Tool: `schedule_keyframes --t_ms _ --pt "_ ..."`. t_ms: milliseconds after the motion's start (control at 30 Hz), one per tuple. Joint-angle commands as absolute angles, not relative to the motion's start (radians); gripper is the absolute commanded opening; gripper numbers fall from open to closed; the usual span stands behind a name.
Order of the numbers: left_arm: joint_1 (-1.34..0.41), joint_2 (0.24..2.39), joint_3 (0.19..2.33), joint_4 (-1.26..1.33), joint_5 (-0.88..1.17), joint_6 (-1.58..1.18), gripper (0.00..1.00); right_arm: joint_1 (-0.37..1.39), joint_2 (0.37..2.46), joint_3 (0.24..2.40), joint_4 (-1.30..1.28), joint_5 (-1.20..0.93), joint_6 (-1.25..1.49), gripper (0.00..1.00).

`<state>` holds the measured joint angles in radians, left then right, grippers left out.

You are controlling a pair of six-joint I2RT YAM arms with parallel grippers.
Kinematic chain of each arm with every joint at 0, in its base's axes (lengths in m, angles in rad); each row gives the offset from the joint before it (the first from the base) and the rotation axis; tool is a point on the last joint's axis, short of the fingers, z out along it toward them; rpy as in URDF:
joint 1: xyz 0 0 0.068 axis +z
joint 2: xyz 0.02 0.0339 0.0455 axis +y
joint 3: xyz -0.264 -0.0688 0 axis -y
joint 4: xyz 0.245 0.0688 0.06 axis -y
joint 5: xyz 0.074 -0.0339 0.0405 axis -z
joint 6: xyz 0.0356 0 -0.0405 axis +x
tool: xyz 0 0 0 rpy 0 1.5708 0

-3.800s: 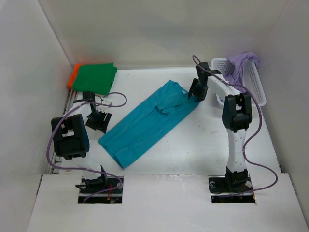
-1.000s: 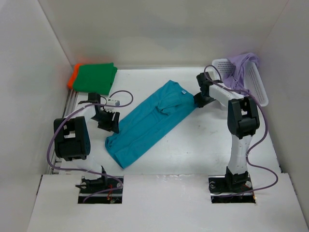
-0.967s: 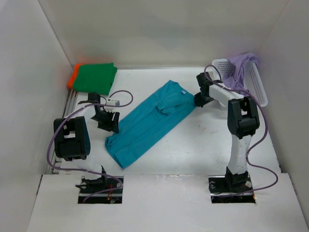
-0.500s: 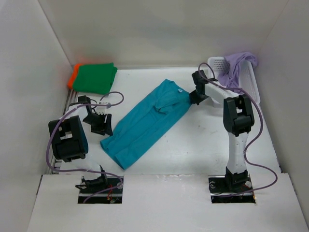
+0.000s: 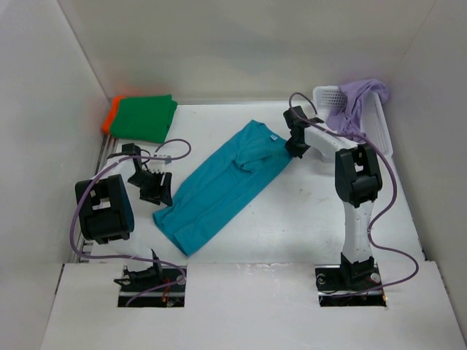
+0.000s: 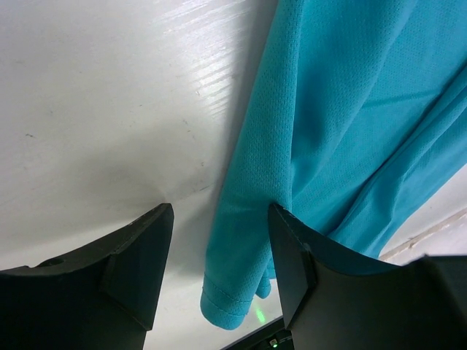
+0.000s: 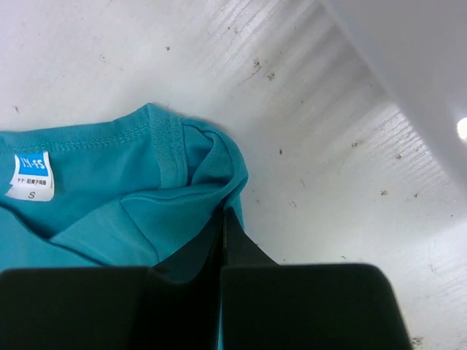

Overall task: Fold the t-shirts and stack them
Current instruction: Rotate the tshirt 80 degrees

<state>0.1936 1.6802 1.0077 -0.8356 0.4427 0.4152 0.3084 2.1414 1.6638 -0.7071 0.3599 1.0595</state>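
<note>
Teal shirt (image 5: 222, 186): lies long and narrow, slantwise across the middle of the worktop (image 5: 292, 233), with its hem toward the near left and its collar toward the far right. The sides look turned in, so I judge an end-to-end fold comes next.
Right tool (image 7: 222, 219): closed, pinching a thin fold of the teal shirt just beside the collar (image 7: 164, 146), probably to drag that end sideways and straighten the shirt.
Left tool (image 6: 219, 215): jaws apart, straddling the edge by the hem (image 6: 226, 310), with nothing gripped yet.
Fabric: a soft, fine mesh knit with a stitched collar band and a small white size label (image 7: 31, 175).
Green shirt (image 5: 146, 117): folded flat on the orange shirt (image 5: 112, 115) at the far left corner — the start of the stack.
Lavender shirt (image 5: 361, 98): draped limp over the white mesh basket (image 5: 387, 138) at the far right corner, unfolded.
</note>
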Motion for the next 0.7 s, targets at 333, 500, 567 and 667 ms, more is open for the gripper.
schedule_keyframes --t_ms 333,500,567,667 --pt "0.188 1.654 1.008 -0.864 0.446 0.44 0.53 0.309 2.201 1.839 -0.759 0.322 0.9 0.0" --pt "0.186 1.648 1.009 -0.891 0.445 0.451 0.53 0.274 2.331 2.052 -0.844 0.262 0.858 0.0" --pt "0.18 1.644 1.019 -0.905 0.445 0.451 0.53 0.277 2.411 2.19 -0.868 0.232 0.822 0.0" --pt "0.148 1.641 1.037 -0.923 0.453 0.449 0.53 0.278 2.551 2.441 -0.906 0.175 0.782 0.01"
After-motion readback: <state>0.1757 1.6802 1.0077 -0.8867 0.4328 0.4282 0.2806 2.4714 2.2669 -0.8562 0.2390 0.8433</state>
